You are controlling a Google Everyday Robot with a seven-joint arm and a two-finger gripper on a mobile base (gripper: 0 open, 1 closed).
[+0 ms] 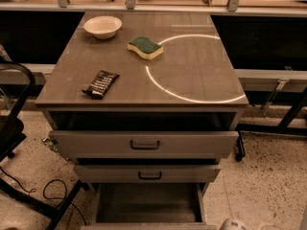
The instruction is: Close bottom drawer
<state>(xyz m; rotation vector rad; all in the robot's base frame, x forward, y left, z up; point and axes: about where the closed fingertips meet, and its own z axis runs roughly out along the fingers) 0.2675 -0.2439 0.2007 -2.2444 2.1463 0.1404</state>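
Note:
The bottom drawer [148,204] is the lowest of the cabinet's three grey drawers. It is pulled far out, its dark plain inside shows, and its front [148,226] lies at the lower edge of the view. The middle drawer [147,173] and the top drawer [144,144] are also pulled out, each less far than the bottom one. Only a white rounded part of my gripper [233,224] shows, at the bottom edge just right of the bottom drawer's front corner.
On the cabinet top [192,61] lie a white bowl [102,26], a green and yellow sponge [145,47] and a dark snack bar [100,83]. A black chair [14,128] and cables [53,190] are on the left. Black table legs [288,121] stand on the right.

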